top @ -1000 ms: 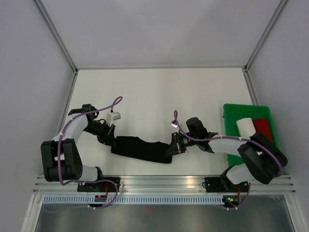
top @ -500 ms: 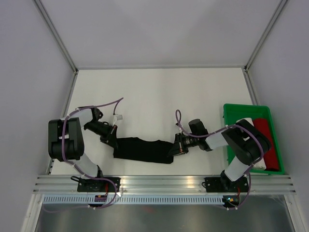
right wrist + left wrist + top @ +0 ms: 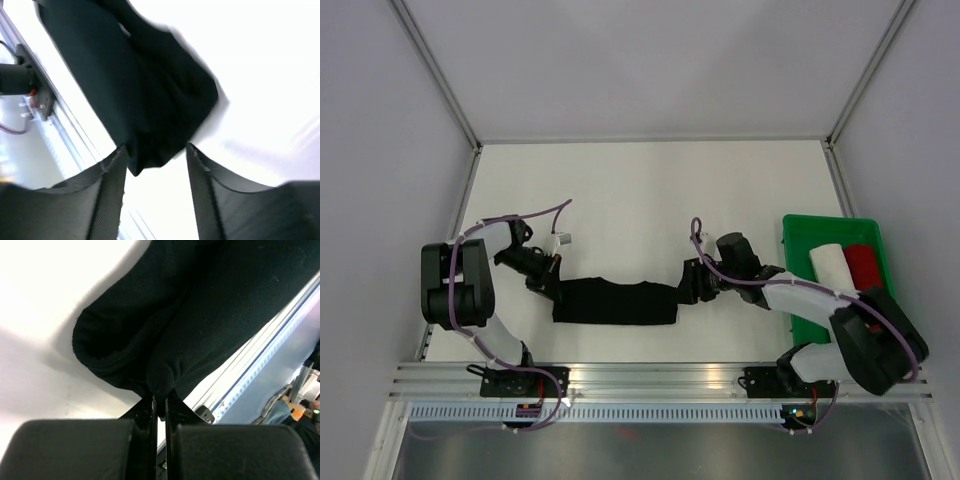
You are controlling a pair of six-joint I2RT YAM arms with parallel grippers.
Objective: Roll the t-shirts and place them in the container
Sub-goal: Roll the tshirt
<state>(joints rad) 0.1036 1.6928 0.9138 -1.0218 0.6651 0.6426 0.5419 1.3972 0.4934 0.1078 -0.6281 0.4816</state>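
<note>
The black t-shirt lies as a long narrow band across the near part of the white table. My left gripper holds its left end; in the left wrist view the left gripper is shut on a pinch of the black t-shirt. My right gripper stands at the band's right end. In the right wrist view the right gripper is open, and the loose corner of the black t-shirt rests between its fingers without being pinched. A white roll and a red roll lie in the bin.
A green bin stands at the right edge of the table, beside the right arm. An aluminium rail runs along the near edge, close below the shirt. Grey walls enclose the table on the left, back and right.
My right gripper has opened and let go of the shirt's right end, drawing back slightly up and to the right. The band now lies straighter. The left gripper keeps its hold.
</note>
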